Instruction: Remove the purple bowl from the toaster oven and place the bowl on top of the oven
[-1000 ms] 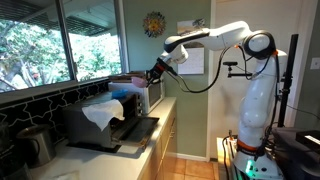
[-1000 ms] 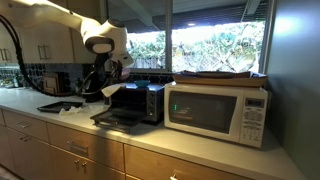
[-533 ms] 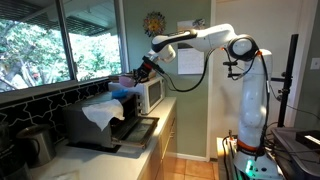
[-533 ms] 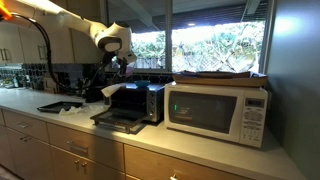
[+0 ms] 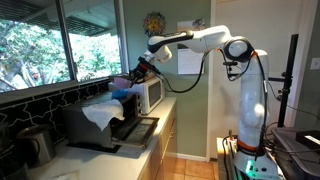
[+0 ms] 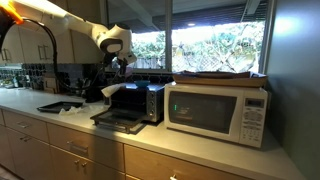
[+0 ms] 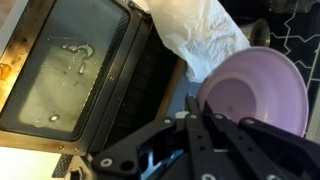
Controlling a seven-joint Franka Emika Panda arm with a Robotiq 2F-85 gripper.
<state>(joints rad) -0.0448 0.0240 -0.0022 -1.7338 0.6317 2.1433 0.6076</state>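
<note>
Bowl: we see the purple bowl (image 7: 258,92) outside the toaster oven (image 6: 138,101), raised above the oven's front edge and not yet resting on the oven's top.
Gripper: the gripper (image 7: 198,112) has its 2 fingers pinched together on the bowl's near rim, so we judge that it is grasping the bowl.
Oven door: the drop-down door (image 7: 70,70) lies open in front of the oven, its glass smeared.
On the oven: a white cloth (image 7: 195,35) hangs over the oven's front, and a light blue object (image 5: 126,92) sits on the oven's top just below the bowl.
Beside the oven: a white microwave (image 6: 215,108) stands touching or nearly touching the oven's side.
Handling: we judge the bowl light, rigid and smooth, probably plastic. A 1-sided rim pinch lets it tilt or slip, so it wants a level, slow carry. The rim is the only place to take hold.
Landing: we judge the cloth and the blue object crowd the oven's top, so a bare flat patch is needed.
Wrist view only: the pinch on the rim, the bowl's empty inside, the door glass.
Exterior views only: the bowl's height over the oven, the arm's reach, the microwave. In an exterior view (image 6: 118,66) the bowl is small but can be made out.
</note>
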